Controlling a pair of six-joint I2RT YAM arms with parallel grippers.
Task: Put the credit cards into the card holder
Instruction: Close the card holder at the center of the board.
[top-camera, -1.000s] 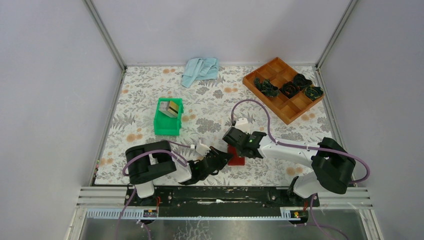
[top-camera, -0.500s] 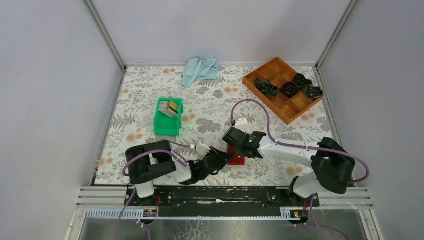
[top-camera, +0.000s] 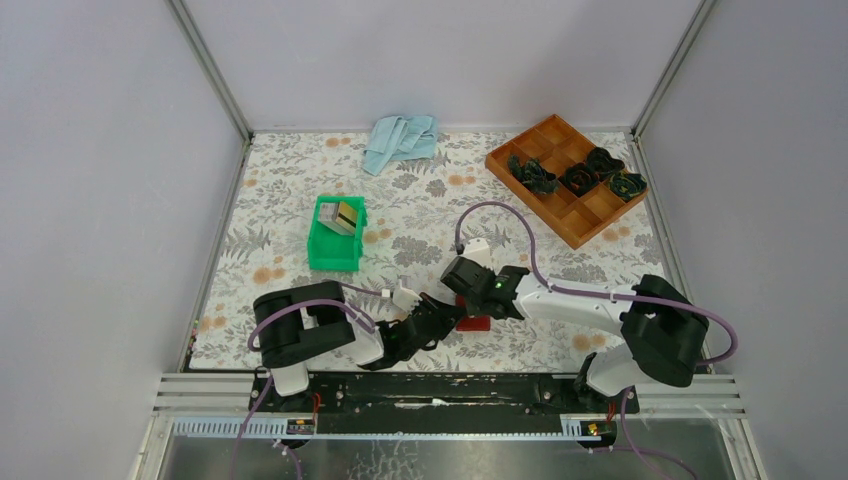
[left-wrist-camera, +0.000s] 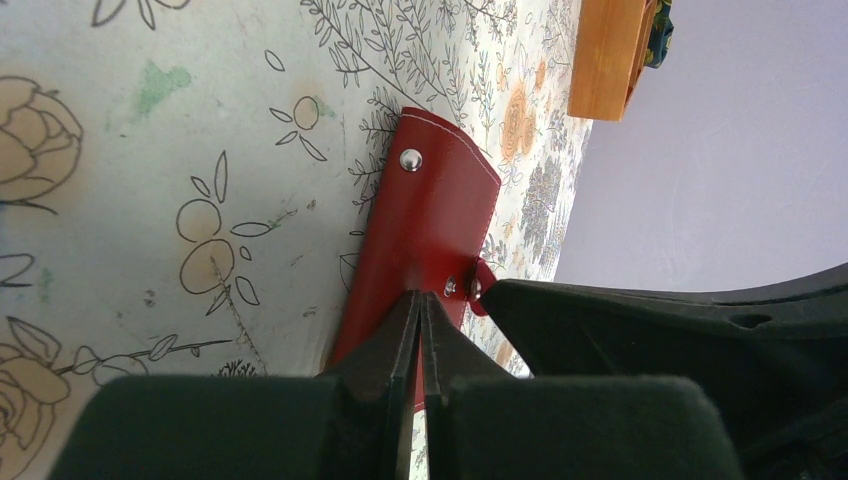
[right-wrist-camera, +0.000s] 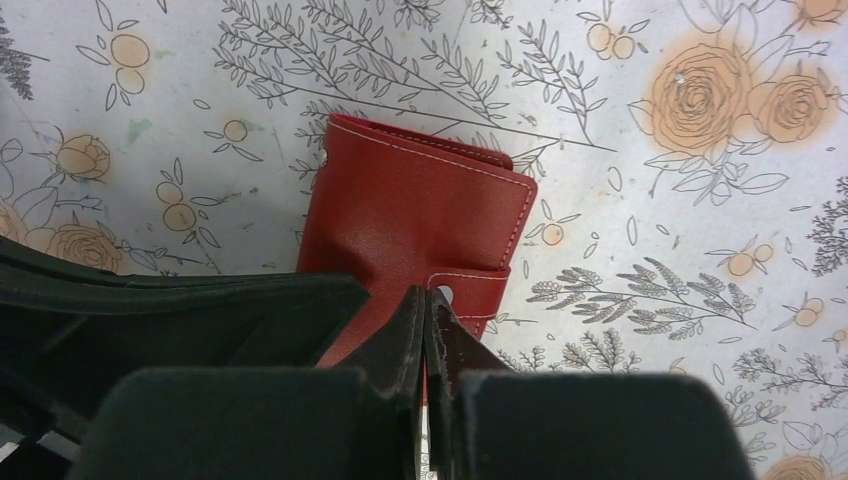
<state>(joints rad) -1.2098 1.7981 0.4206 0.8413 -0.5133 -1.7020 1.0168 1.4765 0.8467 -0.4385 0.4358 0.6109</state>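
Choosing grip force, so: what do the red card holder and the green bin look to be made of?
The card holder: smooth leather or imitation leather, slight sheen, pale stitching along edges; its snap stud looks shiny metal. The green bin: probably moulded plastic, uniform bright colour.

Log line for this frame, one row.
left claw: shut, on top of card holder | right claw: shut on snap tab | credit cards: in green bin

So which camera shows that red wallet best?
The right wrist view: the card holder lies folded, stitching and tab plain. The left wrist view shows it slanted, partly hidden; the top view, only a red sliver.
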